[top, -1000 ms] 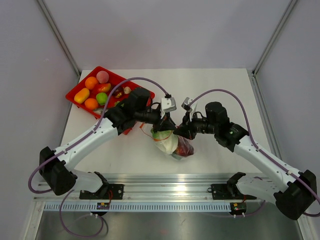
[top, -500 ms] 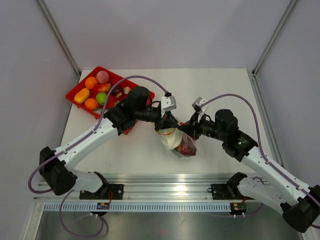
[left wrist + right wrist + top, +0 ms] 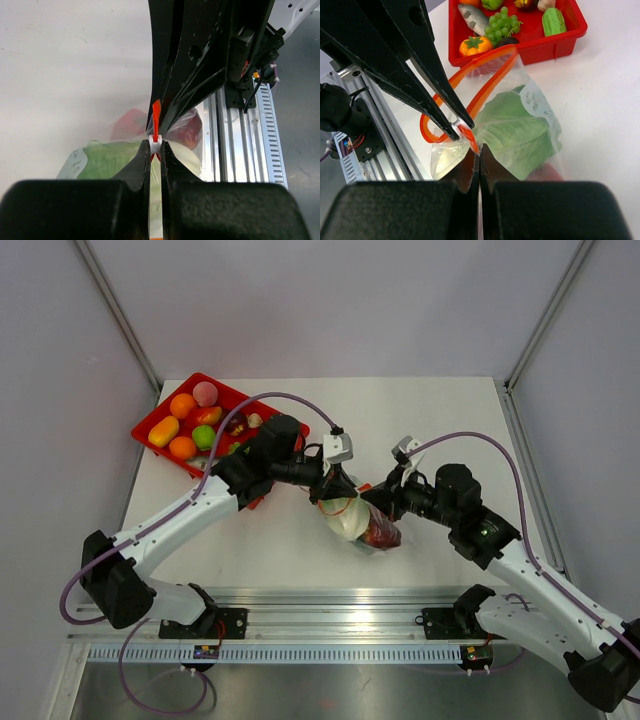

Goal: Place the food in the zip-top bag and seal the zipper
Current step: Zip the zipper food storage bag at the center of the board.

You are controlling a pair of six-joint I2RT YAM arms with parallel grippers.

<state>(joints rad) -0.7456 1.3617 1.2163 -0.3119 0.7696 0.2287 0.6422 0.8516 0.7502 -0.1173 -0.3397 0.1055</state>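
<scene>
- Right wrist view showed the cabbage (image 3: pixel 515 132) inside the zip-top bag (image 3: pixel 525 80), mid-bench (image 3: pixel 610 100).
- Its gaping zipper (image 3: pixel 481 61) was pinched by the left hand (image 3: pixel 156 145) and the right hand (image 3: pixel 479 150).
- Sealing seemingly remained; more food (image 3: pixel 476 46) lay in the red tray (image 3: pixel 560 42).

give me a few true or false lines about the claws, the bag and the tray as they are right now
1. The left claw and the right claw are both shut on the zipper. True.
2. The zipper is sealed right across the mouth of the zip-top bag. False: in the right wrist view the strip forms an open loop.
3. The cabbage is inside the bag. True.
4. The red tray is empty. False: it holds toy food, among it grapes and a fish.
</scene>
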